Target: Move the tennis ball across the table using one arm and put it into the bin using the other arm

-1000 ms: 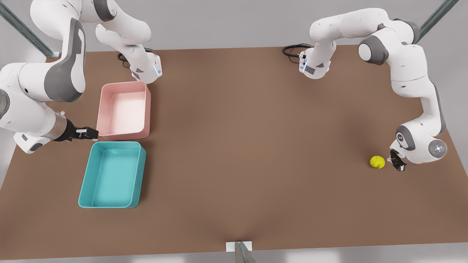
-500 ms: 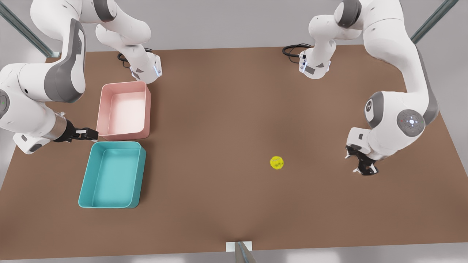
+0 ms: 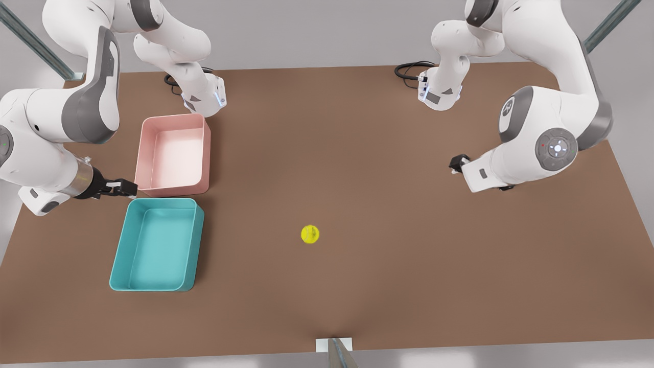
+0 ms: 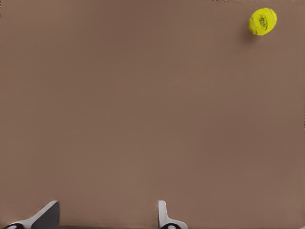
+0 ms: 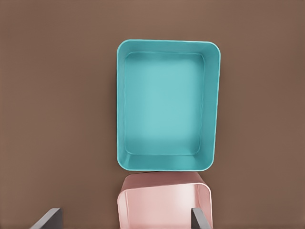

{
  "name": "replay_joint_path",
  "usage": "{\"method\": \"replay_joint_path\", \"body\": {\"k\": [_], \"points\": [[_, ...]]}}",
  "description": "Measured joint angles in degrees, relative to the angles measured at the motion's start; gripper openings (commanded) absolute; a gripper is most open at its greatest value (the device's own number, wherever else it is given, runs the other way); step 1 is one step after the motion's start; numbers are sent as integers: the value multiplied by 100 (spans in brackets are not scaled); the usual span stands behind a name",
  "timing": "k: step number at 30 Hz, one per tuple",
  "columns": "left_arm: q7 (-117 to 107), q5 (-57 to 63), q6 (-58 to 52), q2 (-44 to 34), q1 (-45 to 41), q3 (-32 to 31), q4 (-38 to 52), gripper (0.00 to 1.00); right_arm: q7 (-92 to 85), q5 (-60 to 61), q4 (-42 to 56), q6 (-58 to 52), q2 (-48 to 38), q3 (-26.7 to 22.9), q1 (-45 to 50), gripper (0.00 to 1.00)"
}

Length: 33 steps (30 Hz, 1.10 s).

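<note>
Since the shove approx. 1 s ago, the tennis ball (image 3: 310, 234) has rolled from the front view's right edge to about mid-table. It lies free on the table (image 3: 357, 153), well apart from both arms.

Table: large, flat, matte brown, no lip, so nothing stops the roll.

L gripper (image 3: 456, 164): has pulled back and away from the ball; in the left wrist view its fingers (image 4: 164, 219) stand apart, holding nothing. Its part looks done.

R gripper (image 3: 130, 188): unmoved, waiting btwn the two trays' near corners; fingers (image 5: 200, 217) spread wide, empty.

Bin (image 3: 120, 245): teal, shallow, smooth plastic, rounded corners, empty.

Pink tray (image 3: 145, 148): like shape, slightly smaller, just beside the bin.

Ball: small, fuzzy yellow-green sphere w/ faint seam. Judged: the transfer leg is nearly over; pick-up by the R arm is next, once the ball is within reach.
</note>
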Motion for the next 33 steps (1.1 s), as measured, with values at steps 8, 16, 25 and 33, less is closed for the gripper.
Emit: {"method": "replay_joint_path", "body": {"k": [8,16,25,33], "points": [[-1378,-42,-108,10,37,-59,-18,100,3,65,16,-2,140,24,24,100],[-2259,-45,-128,49,59,-60,-18,100,193,812,847,838,2482,48,1759,100],[-2876,-45,-136,61,70,-60,-25,100,1313,655,954,3183,3539,11,3080,100],[-3174,-37,-141,97,115,-60,-27,100,2089,655,1190,4083,4143,-60,3485,100]]}}
